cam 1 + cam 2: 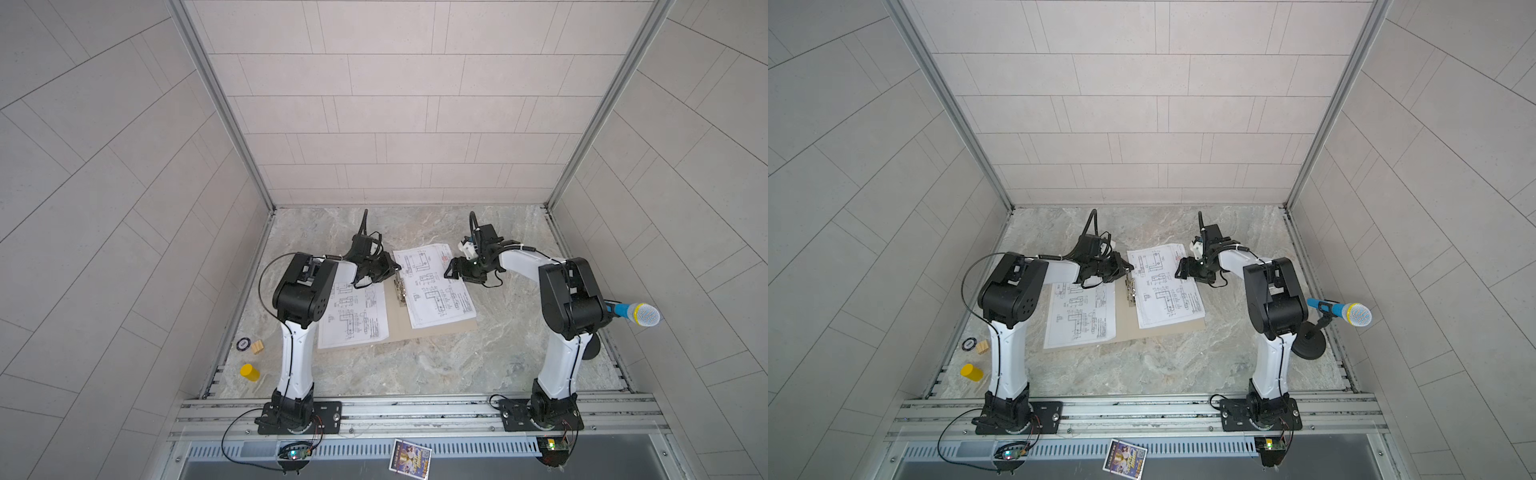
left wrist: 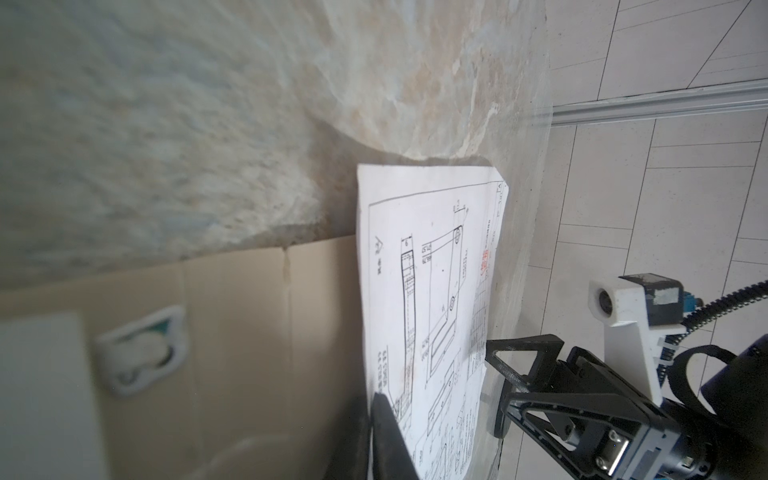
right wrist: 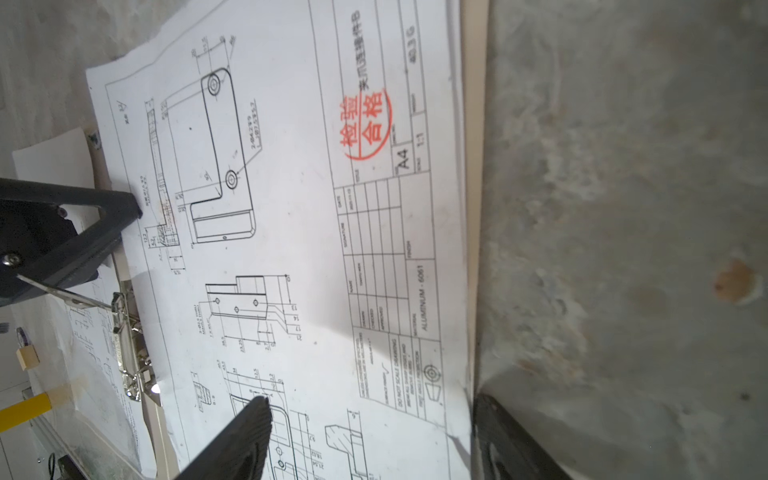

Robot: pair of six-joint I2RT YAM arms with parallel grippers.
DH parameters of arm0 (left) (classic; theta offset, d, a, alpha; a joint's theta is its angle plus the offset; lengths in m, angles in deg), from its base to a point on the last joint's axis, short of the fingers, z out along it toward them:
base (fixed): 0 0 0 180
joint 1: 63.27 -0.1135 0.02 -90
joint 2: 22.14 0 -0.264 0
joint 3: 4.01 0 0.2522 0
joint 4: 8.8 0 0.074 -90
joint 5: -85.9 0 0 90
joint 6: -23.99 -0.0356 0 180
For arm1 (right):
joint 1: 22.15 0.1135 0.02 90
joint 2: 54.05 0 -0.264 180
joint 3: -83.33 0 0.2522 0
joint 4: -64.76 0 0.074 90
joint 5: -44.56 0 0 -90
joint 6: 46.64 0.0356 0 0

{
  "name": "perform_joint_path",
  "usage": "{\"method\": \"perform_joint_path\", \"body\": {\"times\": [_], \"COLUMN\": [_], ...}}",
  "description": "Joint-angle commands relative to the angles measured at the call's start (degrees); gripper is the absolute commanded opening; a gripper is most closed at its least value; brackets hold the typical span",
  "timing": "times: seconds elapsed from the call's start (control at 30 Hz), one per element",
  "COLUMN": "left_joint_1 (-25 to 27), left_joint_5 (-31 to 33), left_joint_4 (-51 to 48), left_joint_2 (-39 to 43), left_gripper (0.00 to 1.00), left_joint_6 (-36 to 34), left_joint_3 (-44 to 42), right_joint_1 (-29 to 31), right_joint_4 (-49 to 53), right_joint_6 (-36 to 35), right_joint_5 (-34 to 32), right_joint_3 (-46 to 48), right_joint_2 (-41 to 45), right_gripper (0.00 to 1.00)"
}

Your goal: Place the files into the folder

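The tan folder [image 1: 399, 328] [image 1: 1127, 324] lies open on the marble table. One printed file [image 1: 353, 316] rests on its left half and another file [image 1: 436, 291] [image 3: 291, 208] on its right half. A metal clip [image 1: 400, 289] [image 3: 129, 345] runs along the spine. My left gripper [image 1: 395, 268] [image 2: 370, 440] is at the clip's far end, shut at the right file's inner edge. My right gripper [image 1: 451, 270] [image 3: 374, 432] is open over the right file's outer edge. One of its fingers [image 3: 249, 432] is above the drawing and the other is at the folder's edge.
A blue microphone [image 1: 636, 313] on a black stand sits by the right wall. A yellow cylinder [image 1: 249, 372], a wooden block [image 1: 257, 347] and a round chip [image 1: 244, 344] lie at the left edge. A colourful card [image 1: 410, 457] lies on the front ledge.
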Motion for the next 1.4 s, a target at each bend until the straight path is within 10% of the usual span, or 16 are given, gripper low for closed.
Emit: {"method": "perform_joint_path", "body": {"times": [0.0, 1.37], "left_joint_1": [0.2, 0.7], "left_joint_5": [-0.1, -0.4], "left_joint_4": [0.6, 0.7], "left_joint_2": [-0.8, -0.5], "left_gripper": [0.11, 0.12], "left_joint_6": [-0.5, -0.1], "left_joint_3": [0.3, 0.0], "right_joint_1": [0.5, 1.9], "right_joint_4": [1.4, -0.4], "right_joint_6": [-0.1, 0.9], "right_joint_5": [0.1, 1.4], "right_joint_3": [1.3, 12.8], "right_joint_2": [2.4, 12.0], "right_gripper": [0.77, 0.76]}}
